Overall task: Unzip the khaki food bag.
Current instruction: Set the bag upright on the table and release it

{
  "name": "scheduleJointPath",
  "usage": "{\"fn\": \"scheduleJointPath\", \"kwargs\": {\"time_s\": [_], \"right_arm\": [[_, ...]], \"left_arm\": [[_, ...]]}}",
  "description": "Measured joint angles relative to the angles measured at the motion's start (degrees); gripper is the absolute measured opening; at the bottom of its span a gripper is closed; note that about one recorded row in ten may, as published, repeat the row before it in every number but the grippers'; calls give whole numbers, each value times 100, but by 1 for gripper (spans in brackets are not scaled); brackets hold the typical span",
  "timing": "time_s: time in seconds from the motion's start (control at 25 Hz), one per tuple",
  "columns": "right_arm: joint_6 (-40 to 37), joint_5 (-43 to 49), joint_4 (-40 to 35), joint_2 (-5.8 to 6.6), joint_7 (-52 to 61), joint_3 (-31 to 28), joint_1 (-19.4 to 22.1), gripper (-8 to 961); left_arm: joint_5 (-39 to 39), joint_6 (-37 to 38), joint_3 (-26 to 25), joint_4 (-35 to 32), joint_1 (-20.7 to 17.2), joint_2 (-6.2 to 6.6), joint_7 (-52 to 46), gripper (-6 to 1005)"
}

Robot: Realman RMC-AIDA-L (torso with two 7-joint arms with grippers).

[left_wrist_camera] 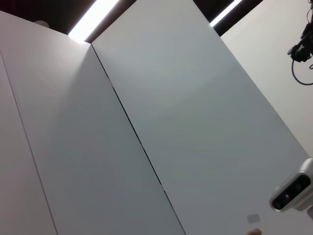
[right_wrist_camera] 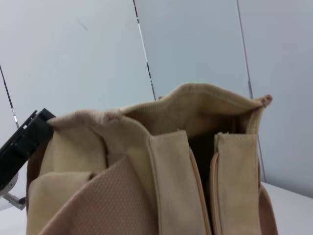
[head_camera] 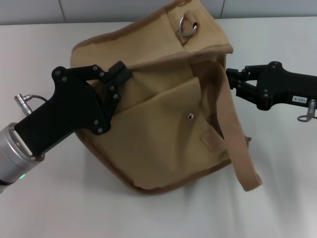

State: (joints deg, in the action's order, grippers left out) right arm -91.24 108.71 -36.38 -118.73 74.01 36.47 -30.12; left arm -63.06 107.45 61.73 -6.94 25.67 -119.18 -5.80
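The khaki food bag (head_camera: 163, 124) stands tilted on the white table, front pocket with its snap facing me and one wide strap (head_camera: 233, 139) hanging down its right side. A silver ring (head_camera: 187, 26) sits at its far top end. My left gripper (head_camera: 119, 74) is shut on the bag's top left edge. My right gripper (head_camera: 232, 79) is at the bag's top right edge, touching the fabric. The right wrist view shows the bag (right_wrist_camera: 166, 161) from close by, with a dark gap between its straps, and my left gripper (right_wrist_camera: 24, 144) beyond it. The zipper pull is hidden.
The white table (head_camera: 277, 188) lies all around the bag. Grey wall panels (left_wrist_camera: 161, 122) stand behind it; the left wrist view shows these, the ceiling lights and a small camera (left_wrist_camera: 292, 192).
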Motion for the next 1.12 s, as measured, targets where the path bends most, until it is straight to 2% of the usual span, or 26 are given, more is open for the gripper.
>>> {"fn": "scheduleJointPath", "kwargs": {"time_s": [0.12, 0.44, 0.8, 1.12], "right_arm": [[57, 1, 2, -8, 0, 18, -92, 178], [243, 39, 60, -7, 22, 275, -342, 0], [149, 44, 61, 29, 106, 618, -431, 5], [768, 53, 261, 26, 167, 1357, -512, 9]], "left_arm": [[-2, -8, 6, 0, 7, 0, 0, 48], [-8, -24, 76, 0, 8, 0, 11, 49], [2, -106, 76, -2, 8, 0, 20, 49], [12, -81, 56, -6, 7, 0, 37, 48]]}}
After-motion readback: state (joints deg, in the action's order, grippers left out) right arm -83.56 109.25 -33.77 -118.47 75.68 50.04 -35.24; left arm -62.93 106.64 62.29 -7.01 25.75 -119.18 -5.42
